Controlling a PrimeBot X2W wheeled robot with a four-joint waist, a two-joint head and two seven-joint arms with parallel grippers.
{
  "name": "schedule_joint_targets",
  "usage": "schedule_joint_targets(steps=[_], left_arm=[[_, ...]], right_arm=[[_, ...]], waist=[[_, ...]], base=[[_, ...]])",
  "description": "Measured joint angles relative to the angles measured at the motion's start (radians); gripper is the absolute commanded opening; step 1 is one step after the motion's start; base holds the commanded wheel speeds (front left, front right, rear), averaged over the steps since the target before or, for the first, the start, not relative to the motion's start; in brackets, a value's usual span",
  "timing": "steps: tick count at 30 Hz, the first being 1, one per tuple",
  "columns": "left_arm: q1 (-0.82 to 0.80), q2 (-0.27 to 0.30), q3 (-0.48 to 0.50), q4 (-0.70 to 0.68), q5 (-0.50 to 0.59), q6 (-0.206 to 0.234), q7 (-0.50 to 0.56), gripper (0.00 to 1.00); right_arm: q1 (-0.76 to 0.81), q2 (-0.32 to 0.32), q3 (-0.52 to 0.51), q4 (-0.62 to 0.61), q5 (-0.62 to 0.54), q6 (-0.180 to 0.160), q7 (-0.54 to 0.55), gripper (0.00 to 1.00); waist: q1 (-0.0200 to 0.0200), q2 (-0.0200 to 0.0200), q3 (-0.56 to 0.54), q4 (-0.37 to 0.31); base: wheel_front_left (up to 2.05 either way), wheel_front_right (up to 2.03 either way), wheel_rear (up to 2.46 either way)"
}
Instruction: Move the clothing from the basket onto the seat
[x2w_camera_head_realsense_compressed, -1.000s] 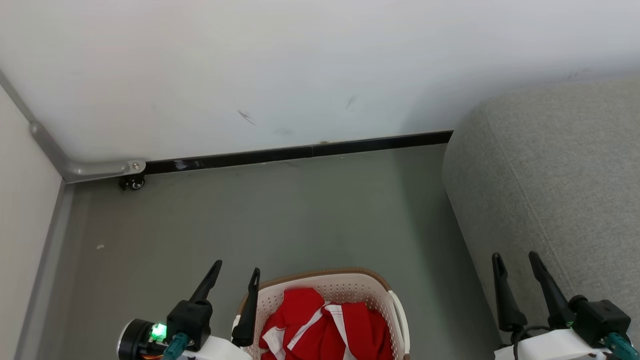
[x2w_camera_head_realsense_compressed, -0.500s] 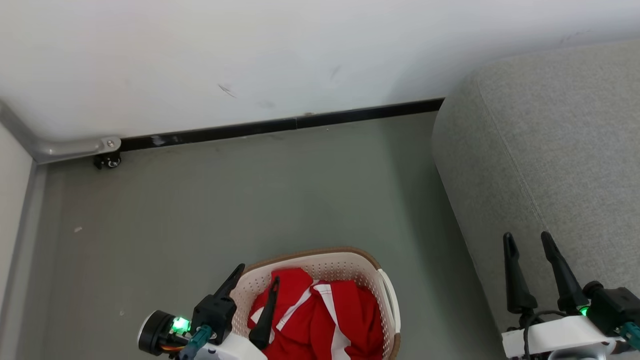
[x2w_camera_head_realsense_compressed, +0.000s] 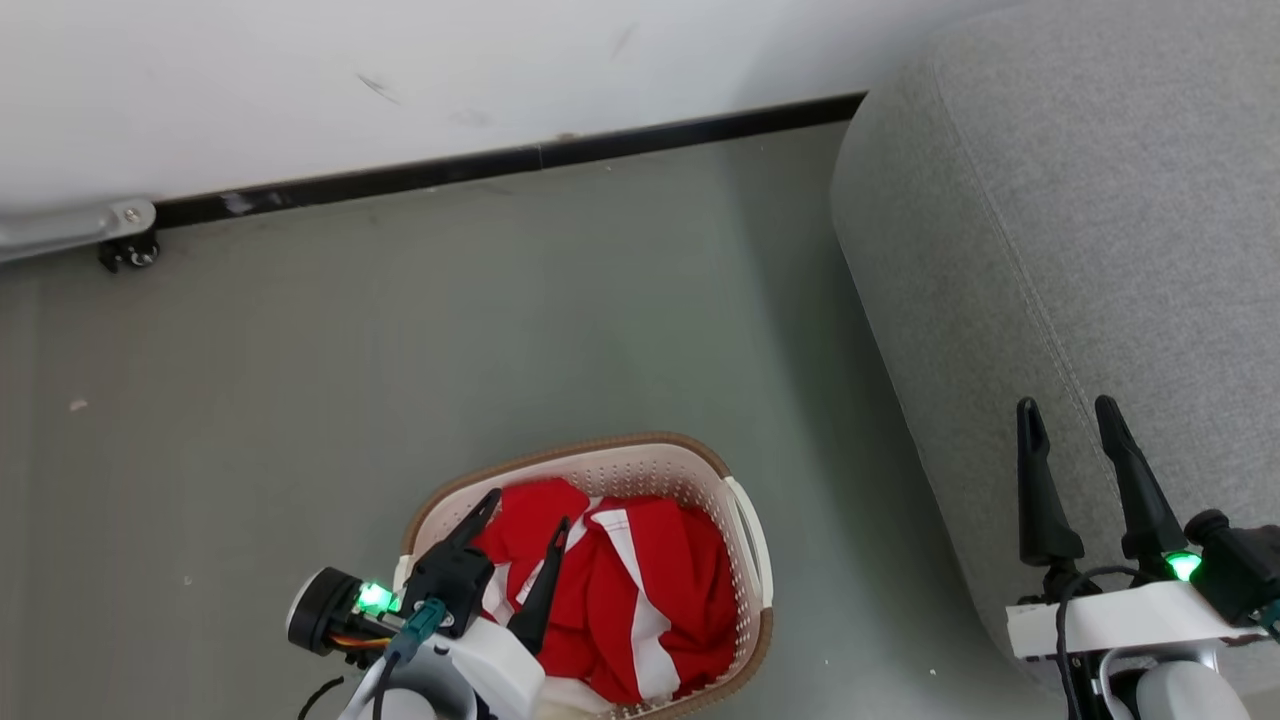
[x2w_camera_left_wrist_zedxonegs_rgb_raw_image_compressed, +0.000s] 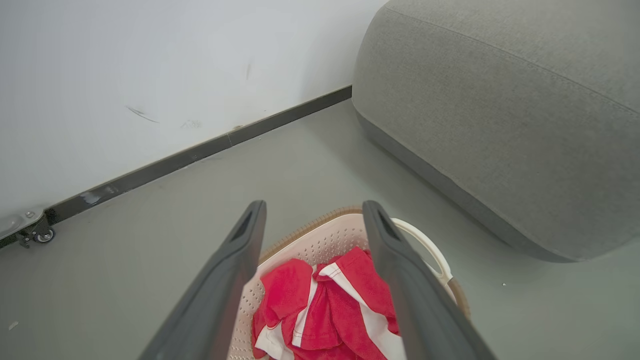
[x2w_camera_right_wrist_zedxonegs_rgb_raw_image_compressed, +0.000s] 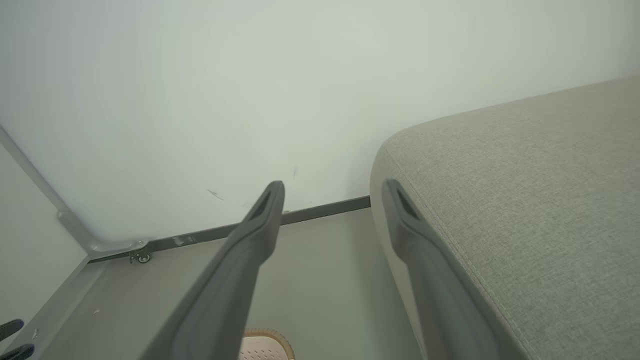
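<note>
Reach step, nothing lifted yet: L gripper (x2w_camera_head_realsense_compressed: 530, 506) w/ fingers apart & empty, poised over red-and-white clothing (x2w_camera_head_realsense_compressed: 650, 570) heaped in basket (x2w_camera_head_realsense_compressed: 600, 447) on floor (x2w_camera_head_realsense_compressed: 400, 350) beside grey seat (x2w_camera_head_realsense_compressed: 1050, 200), R gripper (x2w_camera_head_realsense_compressed: 1066, 404) likewise spread by seat edge; next prob. needs drop into heap & pinch on a fold.

Crumpled red garments (x2w_camera_head_realsense_compressed: 690, 570) with white stripes lie heaped inside the cream perforated basket (x2w_camera_head_realsense_compressed: 640, 467), which has a brown rim and stands upright on the floor at the near left. The large grey woven seat (x2w_camera_head_realsense_compressed: 1050, 200) stands to its right, apart from it.
</note>
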Motion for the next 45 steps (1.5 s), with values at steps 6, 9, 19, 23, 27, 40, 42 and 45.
schedule_joint_targets(steps=[6, 9, 19, 23, 27, 40, 42, 45], left_arm=[[-0.044, 0.004, 0.0, 0.044, 0.007, -0.004, 0.0, 1.0], [-0.069, 0.004, -0.001, 0.068, 0.009, -0.004, 0.0, 1.0], [-0.135, 0.021, -0.002, 0.127, 0.036, 0.003, 0.0, 1.0], [-0.163, 0.026, -0.001, 0.141, 0.037, 0.007, 0.0, 1.0], [-0.19, 0.032, 0.0, 0.164, 0.045, 0.008, 0.0, 1.0], [-0.255, 0.06, 0.007, 0.257, 0.062, 0.024, 0.0, 1.0], [-0.268, 0.066, 0.012, 0.272, 0.061, 0.029, 0.0, 1.0], [-0.282, 0.083, 0.019, 0.293, 0.061, 0.03, 0.0, 1.0]], right_arm=[[-0.028, 0.0, 0.011, -0.011, 0.016, 0.0, -0.001, 1.0], [-0.047, 0.0, 0.015, -0.016, 0.023, 0.0, -0.001, 1.0], [-0.111, -0.001, 0.03, -0.027, 0.042, 0.0, -0.008, 1.0], [-0.144, -0.001, 0.043, -0.032, 0.049, 0.0, -0.009, 1.0], [-0.173, -0.001, 0.051, -0.036, 0.058, 0.0, -0.009, 1.0], [-0.241, -0.002, 0.063, -0.055, 0.077, 0.0, -0.01, 1.0], [-0.252, -0.002, 0.063, -0.058, 0.082, 0.0, -0.01, 1.0], [-0.263, -0.002, 0.063, -0.062, 0.086, 0.0, -0.01, 1.0]], waist=[[0.0, 0.0, 0.049, -0.02], [0.0, 0.0, 0.079, -0.033], [0.0, 0.0, 0.175, -0.071], [0.0, 0.0, 0.212, -0.085], [0.0, 0.0, 0.247, -0.098], [0.0, 0.0, 0.347, -0.142], [0.0, 0.0, 0.361, -0.149], [0.0, 0.0, 0.381, -0.159]], base=[[0.0, 0.0, 0.0], [0.0, 0.0, 0.0], [0.0, 0.0, 0.0], [0.0, 0.0, 0.0], [0.0, 0.0, 0.0], [0.0, 0.0, 0.0], [0.0, 0.0, 0.0], [0.0, 0.0, 0.0]])
